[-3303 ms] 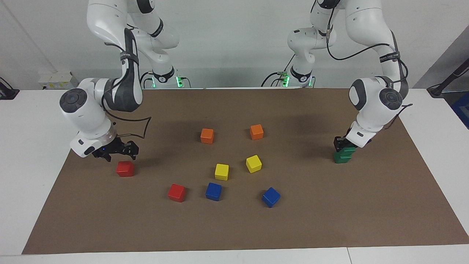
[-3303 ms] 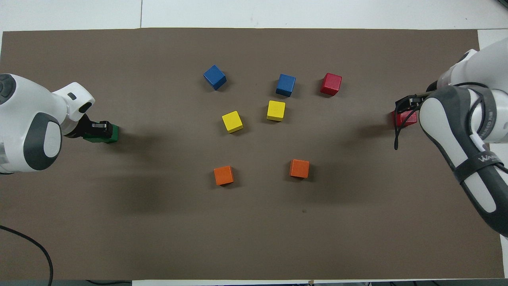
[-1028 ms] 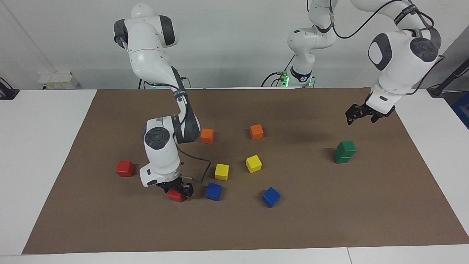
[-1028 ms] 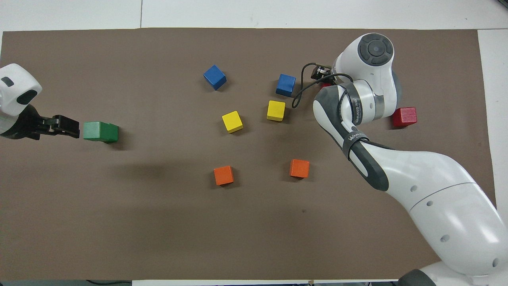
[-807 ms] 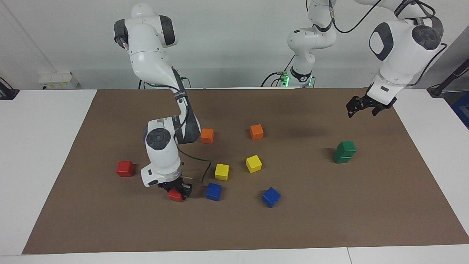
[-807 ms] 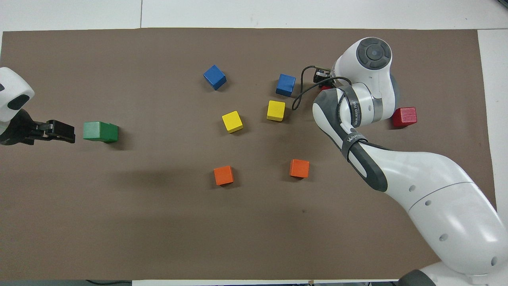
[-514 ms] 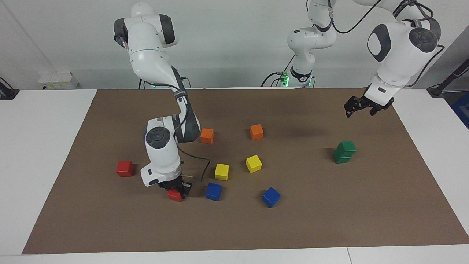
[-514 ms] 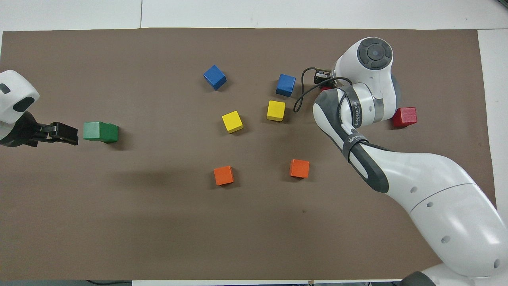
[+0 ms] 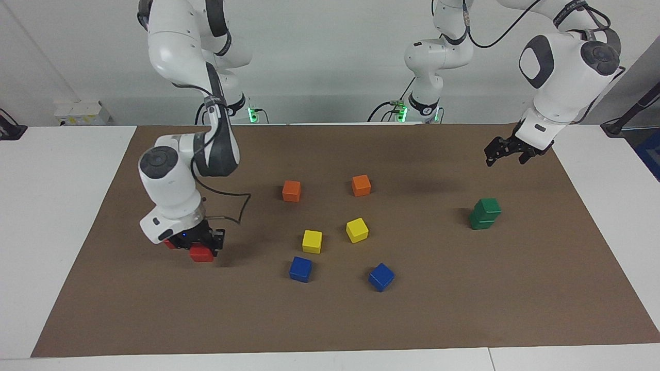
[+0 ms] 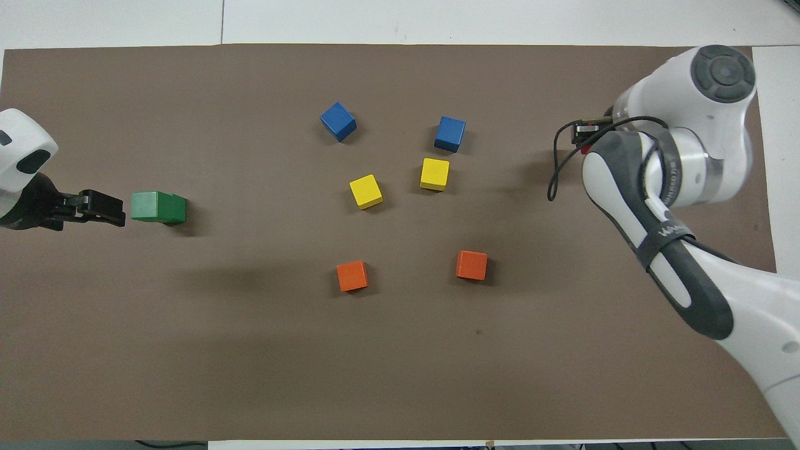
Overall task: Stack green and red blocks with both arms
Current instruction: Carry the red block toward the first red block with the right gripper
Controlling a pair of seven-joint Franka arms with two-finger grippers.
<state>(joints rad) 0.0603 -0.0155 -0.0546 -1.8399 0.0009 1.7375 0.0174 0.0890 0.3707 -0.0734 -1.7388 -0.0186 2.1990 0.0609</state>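
— What carries the cubes?
— A white table [image 9: 56,216] with a brown mat [image 9: 330,319] on it.
— What lies on the mat?
— Two orange cubes [image 9: 291,190], two yellow cubes [image 9: 312,241], two blue cubes [image 9: 300,269], and a green stack [image 9: 484,214].

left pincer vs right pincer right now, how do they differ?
The left pincer is open and empty; the right pincer is shut on a red block. The left one hangs high, waiting, over bare mat by the stacked green blocks; the right one is low, next to the other red block. Both are black, two-fingered, on white arms.
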